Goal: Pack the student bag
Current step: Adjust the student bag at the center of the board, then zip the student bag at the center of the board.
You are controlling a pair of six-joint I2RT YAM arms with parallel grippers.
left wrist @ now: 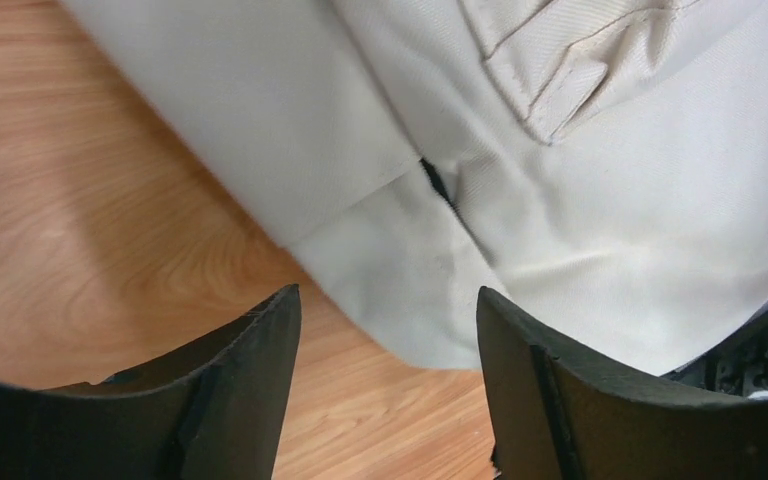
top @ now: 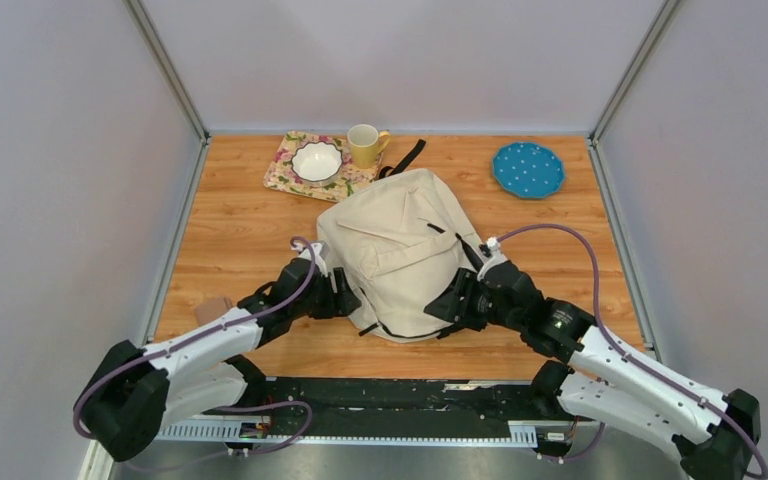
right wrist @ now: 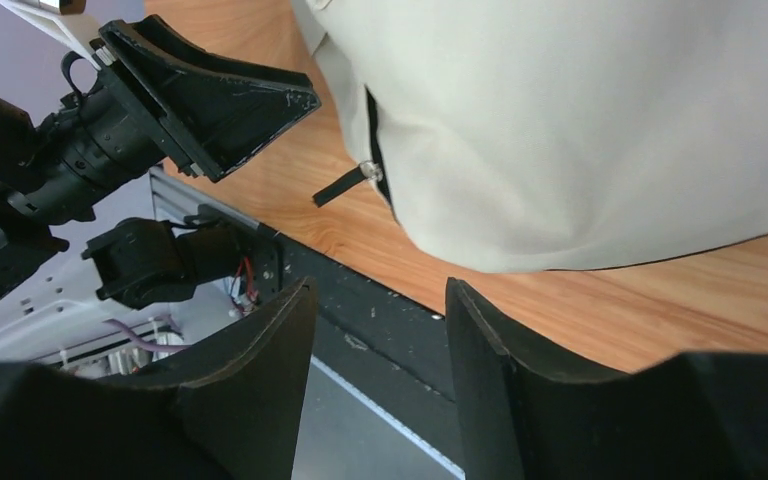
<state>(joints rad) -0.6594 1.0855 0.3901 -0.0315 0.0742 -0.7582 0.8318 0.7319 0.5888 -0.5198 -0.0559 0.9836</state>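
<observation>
The student bag point(top: 400, 250), cream fabric with black straps, lies flat in the middle of the wooden table. At its near-left edge my left gripper point(top: 348, 297) stands open, with only the bag's lower corner point(left wrist: 430, 290) and bare wood between the jaws. My right gripper point(top: 452, 305) is open at the bag's near-right edge, holding nothing. In the right wrist view the bag's side point(right wrist: 580, 130) fills the top, with a black zipper pull point(right wrist: 345, 185) hanging from it, and the left gripper's fingers point(right wrist: 210, 95) show at upper left.
At the back stand a floral mat point(top: 300, 168) with a white bowl point(top: 317, 160), a yellow mug point(top: 365, 145) and a blue dotted plate point(top: 528, 169). A black strap point(top: 405, 157) pokes out behind the bag. Grey walls close in three sides. The black base rail point(top: 390, 395) runs along the near edge.
</observation>
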